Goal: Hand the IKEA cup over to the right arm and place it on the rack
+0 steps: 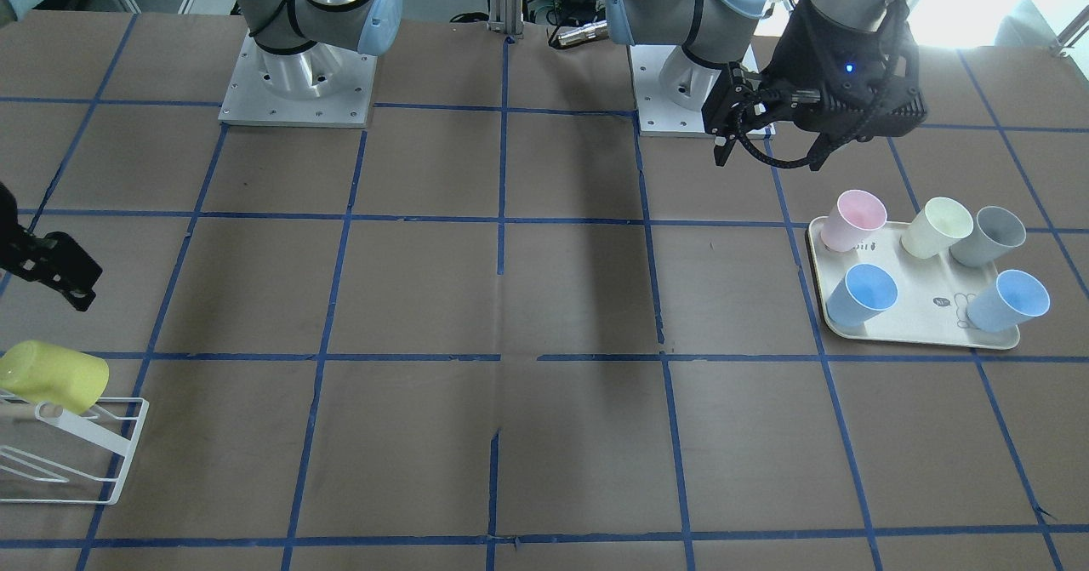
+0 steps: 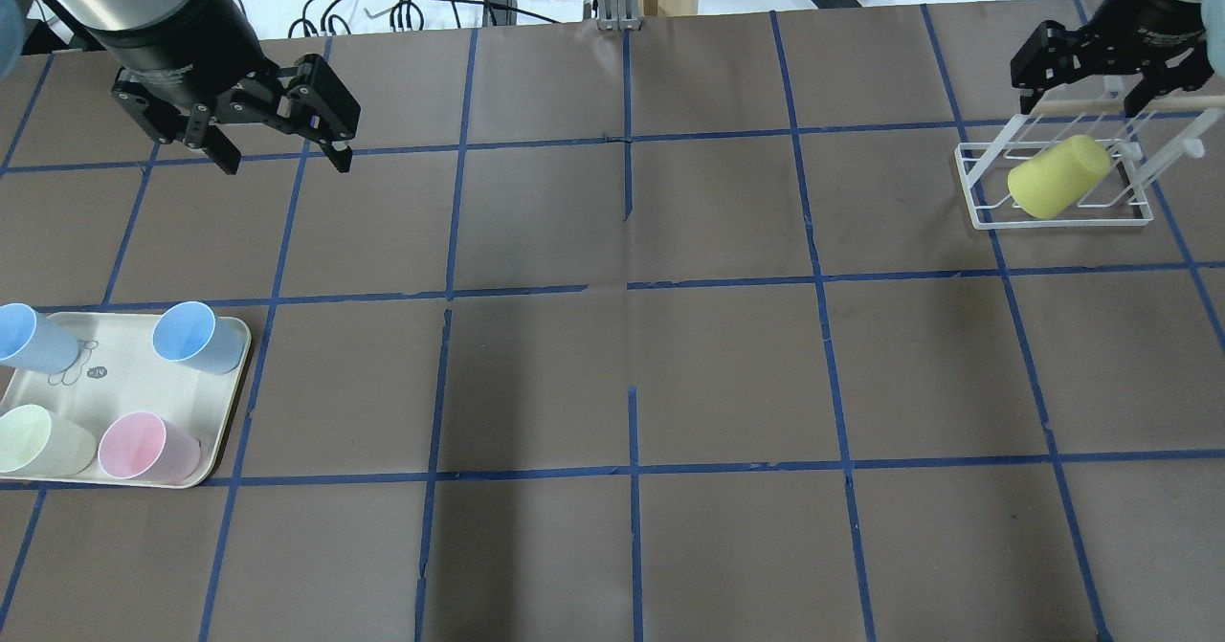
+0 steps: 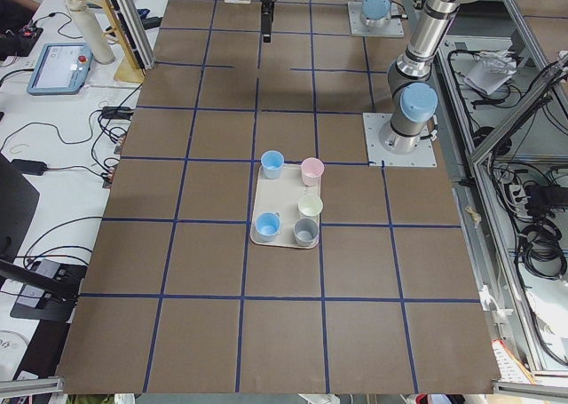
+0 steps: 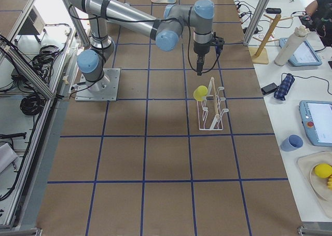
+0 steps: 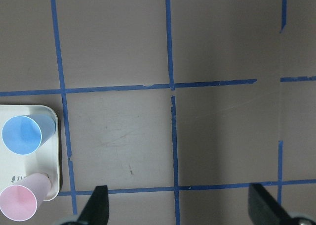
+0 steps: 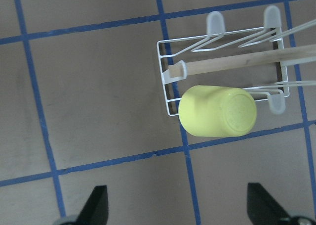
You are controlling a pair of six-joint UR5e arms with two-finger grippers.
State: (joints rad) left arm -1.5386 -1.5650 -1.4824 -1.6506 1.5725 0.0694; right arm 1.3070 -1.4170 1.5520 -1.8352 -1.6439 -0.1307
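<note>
The yellow IKEA cup [image 2: 1057,176] lies tilted on the white wire rack [image 2: 1062,224] at the table's far right. It also shows in the right wrist view [image 6: 217,111], bottom up beside the wooden peg [image 6: 232,63], and in the front view [image 1: 55,375]. My right gripper [image 2: 1081,99] is open and empty, above and just behind the rack, apart from the cup. My left gripper [image 2: 285,159] is open and empty, up over the table's far left, beyond the tray.
A cream tray [image 2: 124,393] at the near left holds two light blue cups [image 2: 187,334], a pink cup [image 2: 144,446], a pale cream cup [image 2: 38,439] and a grey cup [image 1: 991,235]. Blue tape lines grid the brown tabletop.
</note>
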